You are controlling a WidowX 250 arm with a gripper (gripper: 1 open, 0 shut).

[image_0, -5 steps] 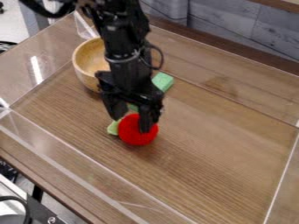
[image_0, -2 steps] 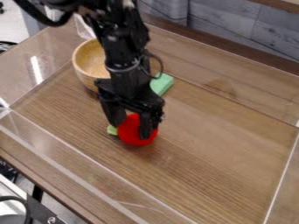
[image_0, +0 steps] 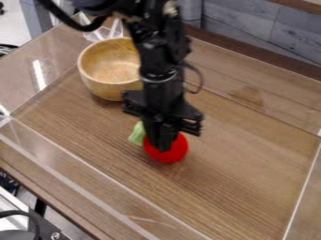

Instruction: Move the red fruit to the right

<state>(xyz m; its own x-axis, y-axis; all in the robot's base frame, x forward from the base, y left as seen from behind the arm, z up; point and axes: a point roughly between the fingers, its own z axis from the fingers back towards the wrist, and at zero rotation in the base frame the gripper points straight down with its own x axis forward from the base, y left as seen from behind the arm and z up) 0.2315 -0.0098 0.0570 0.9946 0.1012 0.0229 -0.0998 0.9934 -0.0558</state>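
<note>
While the black arm reaches straight down from the top of the view, its hand (image_0: pixel 163 139) is at the red fruit (image_0: pixel 164 148), with its dark fingers closed together, not around it. The fruit sits low at the wooden bench (image_0: pixel 238 178), near the middle of the walled area; whether it touches the surface or is lifted just off it cannot be told. Only the lower, rounded part of the fruit shows below the fingers, and its leafy cap is mostly hidden by the hand.

Just to the left of the fruit, a bit of its light green leafy cap peeks out from behind the fingers; most of it is covered by the arm.

Farther back and to the left stands a wooden bowl (image_0: pixel 111 69), upright, its pale inside showing. It is well apart from the fruit, and the arm crosses in front of its right rim.

Clear plastic walls (image_0: pixel 38 159) fence the bench on all sides, the near one running along the lower left and another rising at the right edge. Beyond the far wall lies a grey plank surface (image_0: pixel 269 28).
</note>
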